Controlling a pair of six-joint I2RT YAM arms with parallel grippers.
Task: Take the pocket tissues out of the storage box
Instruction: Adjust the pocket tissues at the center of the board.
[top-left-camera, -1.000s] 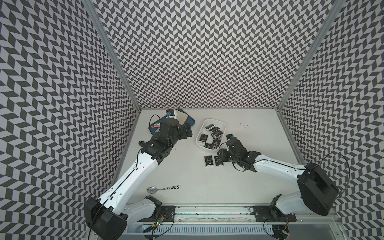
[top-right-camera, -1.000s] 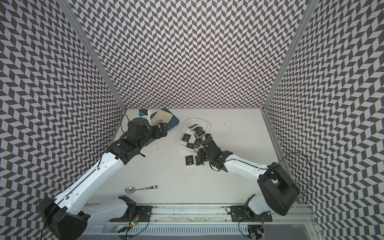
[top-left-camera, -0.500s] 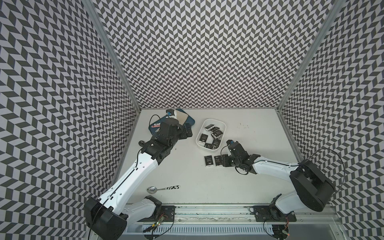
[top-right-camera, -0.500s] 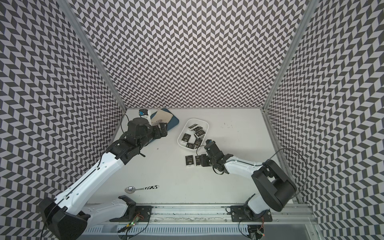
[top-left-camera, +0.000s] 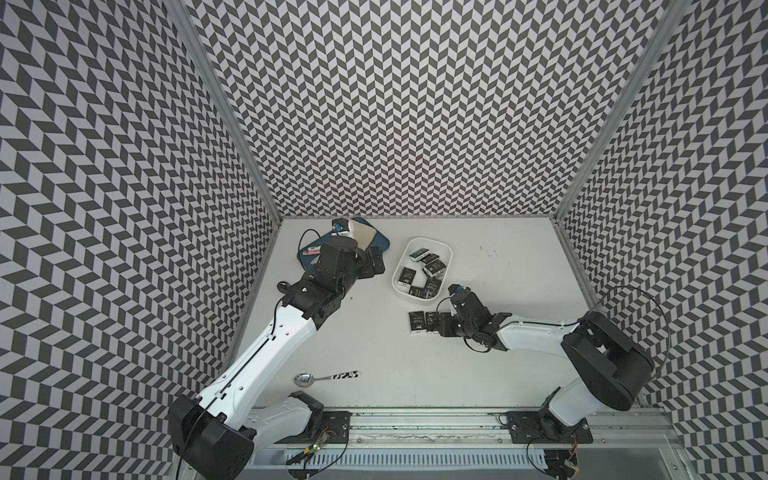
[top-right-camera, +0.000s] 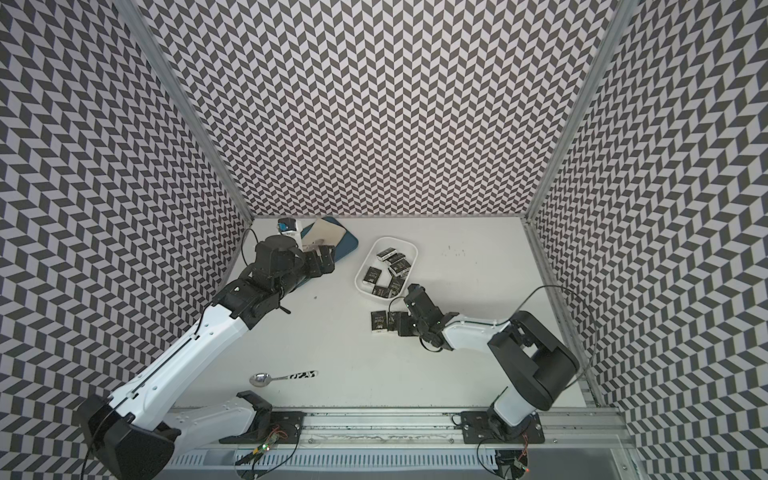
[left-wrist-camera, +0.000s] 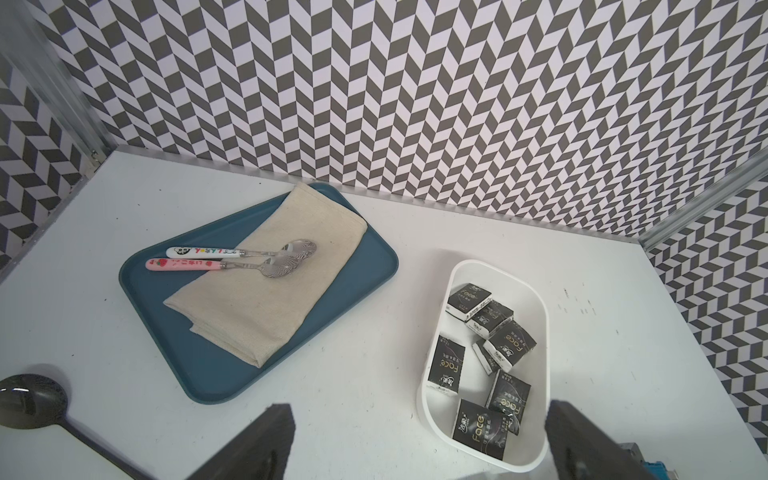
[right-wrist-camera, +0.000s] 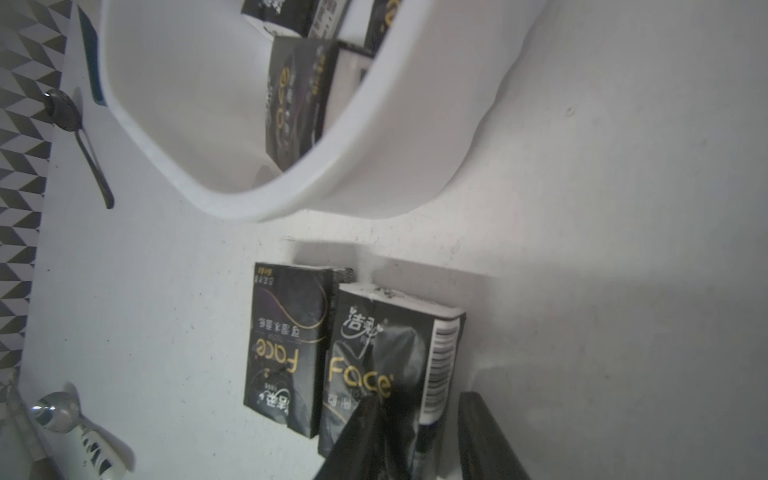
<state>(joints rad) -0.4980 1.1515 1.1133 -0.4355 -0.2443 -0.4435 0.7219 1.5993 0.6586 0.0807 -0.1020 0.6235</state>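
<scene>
checking the storage box: seven pocket tissues lie inside it, loosely piled. two further packets lie flat on the table just beside the box's near end, side by side and touching. right gripper sits low over the second packet, one finger across its printed face; whether the jaws clamp it cannot be told. left gripper hovers by the blue tray, jaws spread wide, holding nothing. a spoon lies apart near the table's front edge.

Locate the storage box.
In both top views the storage box sits mid-table, right of the blue tray, two pocket tissues lying just in front.
</scene>
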